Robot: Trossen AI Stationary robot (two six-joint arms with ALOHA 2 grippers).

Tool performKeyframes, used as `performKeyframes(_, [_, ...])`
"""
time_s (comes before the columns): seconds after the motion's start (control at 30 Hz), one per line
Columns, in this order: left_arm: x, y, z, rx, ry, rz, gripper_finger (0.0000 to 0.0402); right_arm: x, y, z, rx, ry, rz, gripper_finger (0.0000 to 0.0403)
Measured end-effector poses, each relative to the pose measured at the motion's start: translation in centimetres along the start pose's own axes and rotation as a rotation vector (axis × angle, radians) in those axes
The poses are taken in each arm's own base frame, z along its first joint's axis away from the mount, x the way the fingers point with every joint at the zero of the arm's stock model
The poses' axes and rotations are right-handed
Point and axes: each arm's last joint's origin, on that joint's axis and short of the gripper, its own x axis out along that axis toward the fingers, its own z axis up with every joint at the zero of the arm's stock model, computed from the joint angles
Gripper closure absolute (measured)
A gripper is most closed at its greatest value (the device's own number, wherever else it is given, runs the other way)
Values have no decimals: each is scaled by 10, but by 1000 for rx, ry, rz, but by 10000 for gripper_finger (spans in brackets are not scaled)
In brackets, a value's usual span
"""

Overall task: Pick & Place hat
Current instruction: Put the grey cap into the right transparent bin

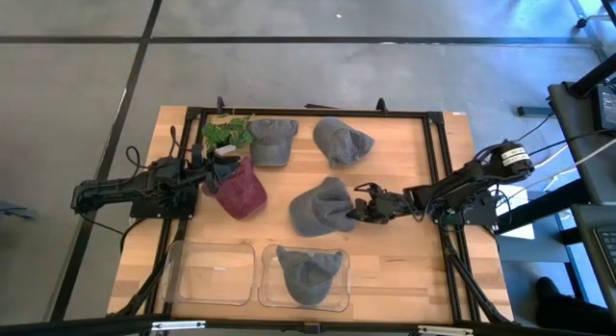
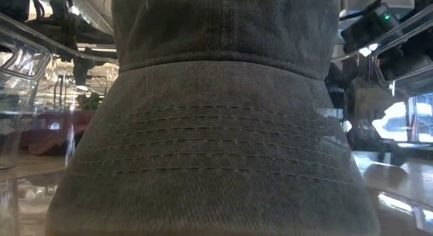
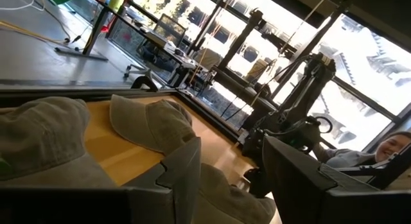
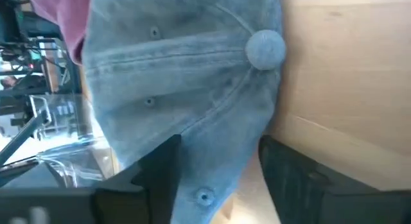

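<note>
Now, right gripper point(image 1: 358, 212): I see its jaws open astride the middle grey hat's point(image 1: 320, 206) crown.
Grip: I close deep on fabric.
Left gripper point(image 1: 214, 169): open, probably idle by maroon hat point(image 1: 243, 192).

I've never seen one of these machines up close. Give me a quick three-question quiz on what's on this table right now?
1. How many grey hats are in the overhead view?
2. True or false: the maroon hat lies in a clear bin.
3. Which gripper is at the middle grey hat: A left, B right?

Key:
1. Four; one sits in the right clear bin.
2. False; it lies on the table by the left gripper.
3. B, the right gripper.
</note>
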Motion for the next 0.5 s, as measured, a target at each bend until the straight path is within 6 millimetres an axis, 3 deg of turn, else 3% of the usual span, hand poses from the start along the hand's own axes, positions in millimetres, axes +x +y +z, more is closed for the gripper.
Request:
performKeyframes(0.33, [0,2,-3,9,30,22,239,2,-2,4,-55,-152,-14,378])
performKeyframes(0.5, [0,3,-4,12,38,27,240,2,-3,4,-76,-157,-20,392])
